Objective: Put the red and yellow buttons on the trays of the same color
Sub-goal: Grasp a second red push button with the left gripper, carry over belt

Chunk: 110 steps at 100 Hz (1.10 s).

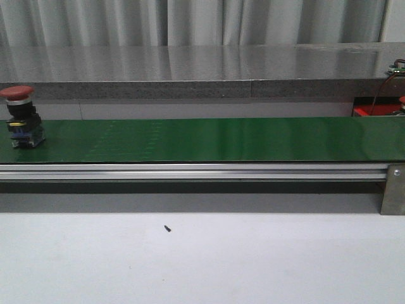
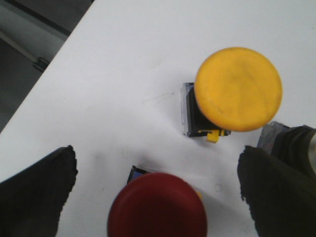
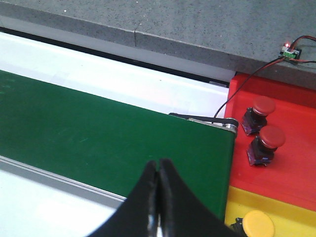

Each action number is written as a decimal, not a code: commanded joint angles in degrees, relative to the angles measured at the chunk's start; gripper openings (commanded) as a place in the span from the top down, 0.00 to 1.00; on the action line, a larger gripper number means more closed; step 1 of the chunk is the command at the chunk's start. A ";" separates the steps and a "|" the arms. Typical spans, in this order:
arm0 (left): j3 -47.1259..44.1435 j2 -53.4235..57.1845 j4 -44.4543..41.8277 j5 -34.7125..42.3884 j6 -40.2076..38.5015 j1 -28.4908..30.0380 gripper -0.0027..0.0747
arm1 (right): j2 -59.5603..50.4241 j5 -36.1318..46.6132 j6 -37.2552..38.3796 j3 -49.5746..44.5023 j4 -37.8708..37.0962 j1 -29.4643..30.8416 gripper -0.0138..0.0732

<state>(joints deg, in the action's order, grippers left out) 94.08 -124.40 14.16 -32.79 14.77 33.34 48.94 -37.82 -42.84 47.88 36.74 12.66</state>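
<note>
A red tray is seen just beyond the right end of the green conveyor belt; 2 red buttons stand upright in it, near its belt-side edge. A yellow tray adjoins it and holds 1 yellow button.

At the belt's left end, 1 red button stands upright. On a white tabletop, a yellow button and a red button stand near each other.

The left gripper is spread wide above that red button, nothing grasped. The right gripper is pressed closed and empty above the belt's right end.
</note>
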 commanded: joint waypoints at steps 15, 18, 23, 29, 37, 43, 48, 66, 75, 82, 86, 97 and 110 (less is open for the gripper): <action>1.73 2.26 1.05 1.75 -0.42 0.02 0.26 | -0.14 2.61 -0.60 1.69 2.09 -0.12 0.92; 1.73 2.26 1.05 1.75 -0.42 0.02 0.30 | -0.14 2.61 -0.60 1.69 2.09 -0.12 0.92; 1.73 2.26 1.05 1.88 -0.42 0.02 0.37 | -0.14 2.61 -0.60 1.69 2.09 -0.12 0.92; 1.73 2.26 1.05 1.88 -0.42 0.02 0.48 | -0.14 2.61 -0.60 1.69 2.09 -0.12 0.92; 1.73 2.38 1.05 1.62 -0.42 0.02 0.61 | -0.14 2.61 -0.60 1.69 2.09 -0.12 0.92; 1.73 2.82 1.05 1.40 -0.42 0.02 0.70 | -0.14 2.61 -0.60 1.69 2.09 -0.12 0.92; 1.73 3.35 1.05 1.29 -0.42 0.02 0.76 | -0.14 2.61 -0.60 1.69 2.09 -0.12 0.92; 1.73 7.60 1.05 0.47 -0.42 0.02 0.85 | -0.14 2.61 -0.60 1.69 2.09 -0.12 0.92; 1.73 10.90 1.20 -1.13 -0.42 0.02 0.85 | -0.14 2.61 -0.60 1.69 2.09 -0.12 0.92; 1.73 13.62 2.09 -3.27 -0.42 0.02 0.85 | -0.14 2.61 -0.60 1.69 2.09 -0.12 0.92; 1.73 14.91 2.91 -4.79 -0.42 0.02 0.85 | -0.14 2.61 -0.60 1.69 2.09 -0.12 0.92; 1.16 18.89 4.70 -7.98 -0.42 -0.40 0.85 | -0.14 2.61 -0.60 1.69 2.09 -0.12 0.92; -1.57 23.30 4.70 -9.15 -0.42 -2.32 0.85 | -0.14 2.61 -0.60 1.69 2.09 -0.12 0.92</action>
<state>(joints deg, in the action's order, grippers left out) 92.75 -107.03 17.08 -42.94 14.77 32.48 48.94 -37.82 -42.84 47.88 36.74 12.66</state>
